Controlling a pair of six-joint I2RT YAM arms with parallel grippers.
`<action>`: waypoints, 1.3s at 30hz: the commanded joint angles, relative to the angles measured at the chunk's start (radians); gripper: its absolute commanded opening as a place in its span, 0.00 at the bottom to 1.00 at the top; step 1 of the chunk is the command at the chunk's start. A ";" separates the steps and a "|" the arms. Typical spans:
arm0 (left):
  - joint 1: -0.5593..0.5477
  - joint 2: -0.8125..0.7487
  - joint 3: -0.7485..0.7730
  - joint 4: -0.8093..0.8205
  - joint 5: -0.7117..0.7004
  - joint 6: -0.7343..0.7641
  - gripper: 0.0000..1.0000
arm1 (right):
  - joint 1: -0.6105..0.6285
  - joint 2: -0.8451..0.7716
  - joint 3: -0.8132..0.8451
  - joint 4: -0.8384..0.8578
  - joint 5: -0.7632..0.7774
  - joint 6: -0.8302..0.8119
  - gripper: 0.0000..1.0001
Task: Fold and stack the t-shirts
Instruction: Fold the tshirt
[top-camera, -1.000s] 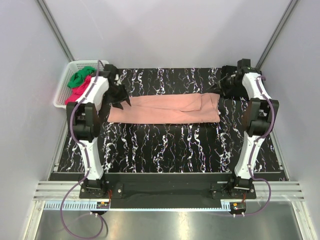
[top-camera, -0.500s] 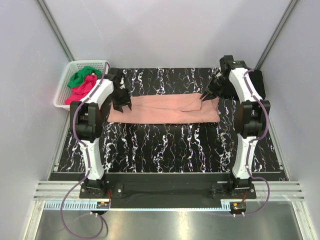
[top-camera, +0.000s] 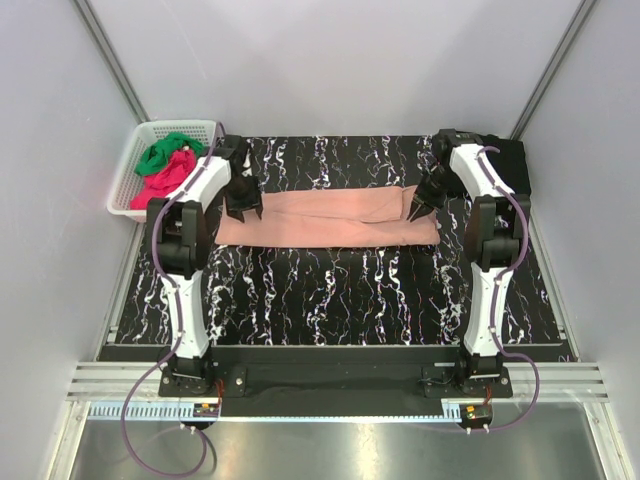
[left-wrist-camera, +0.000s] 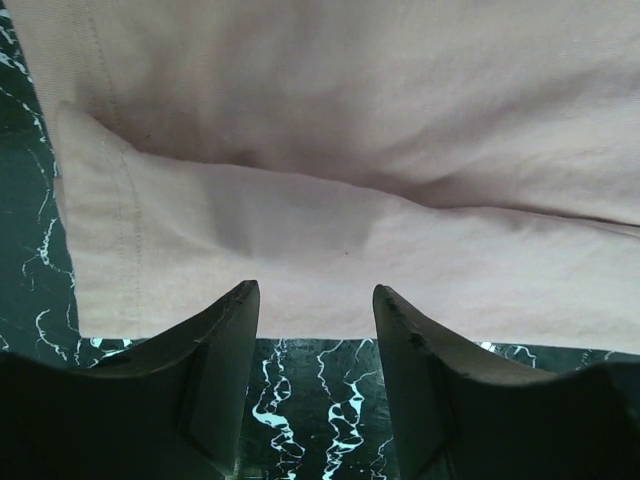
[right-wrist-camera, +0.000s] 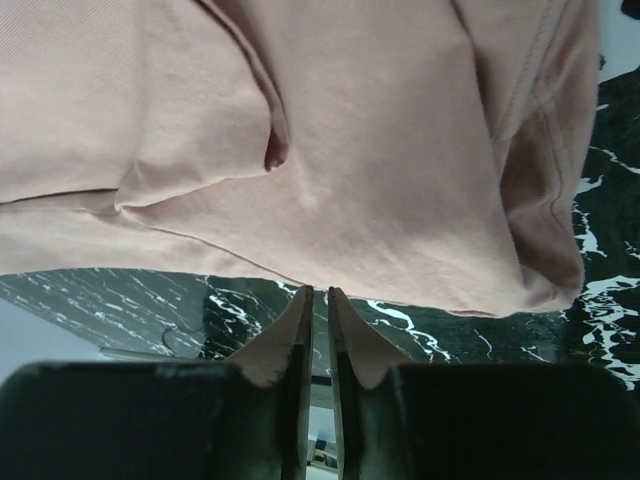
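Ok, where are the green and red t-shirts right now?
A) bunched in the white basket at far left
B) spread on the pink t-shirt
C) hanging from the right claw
A: the green t-shirt and the red t-shirt lie bunched together inside the white basket, apart from the pink t-shirt.

In your top view the light is bright and even: the white walls (top-camera: 330, 60) wash pale, shadows on the marbled table (top-camera: 330, 290) are faint, and glare streaks the metal ledge (top-camera: 330, 445). Your wrist views are dimmer; the fingers (left-wrist-camera: 215, 380) look dark and soft, the salmon-pink t-shirt (left-wrist-camera: 350, 120) sharp.
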 joint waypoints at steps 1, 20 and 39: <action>0.003 0.024 0.034 0.020 -0.042 0.020 0.54 | 0.005 0.018 0.006 -0.002 0.056 -0.003 0.17; -0.005 0.137 0.061 -0.048 -0.129 0.003 0.20 | 0.042 0.323 0.314 -0.219 0.186 -0.035 0.00; -0.005 0.035 -0.045 -0.103 -0.134 0.009 0.00 | 0.049 0.187 0.124 -0.225 0.206 -0.012 0.00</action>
